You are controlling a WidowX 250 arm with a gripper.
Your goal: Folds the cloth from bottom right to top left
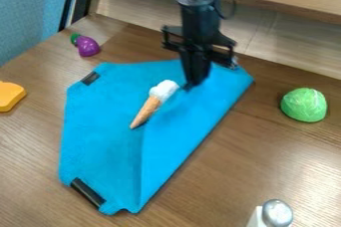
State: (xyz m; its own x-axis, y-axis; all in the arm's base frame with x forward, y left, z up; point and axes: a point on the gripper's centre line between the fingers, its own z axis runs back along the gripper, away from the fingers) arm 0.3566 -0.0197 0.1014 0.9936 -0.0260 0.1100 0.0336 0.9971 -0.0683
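Now I've got the blue cloth (100, 121) part-folded, pinched in my gripper (189, 84), top left to go!

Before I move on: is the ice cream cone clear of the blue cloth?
No, the ice cream cone lies on top of the blue cloth.

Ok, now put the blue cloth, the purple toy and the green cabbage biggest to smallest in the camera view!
Largest: blue cloth
Then: green cabbage
Smallest: purple toy, which also sits farther back
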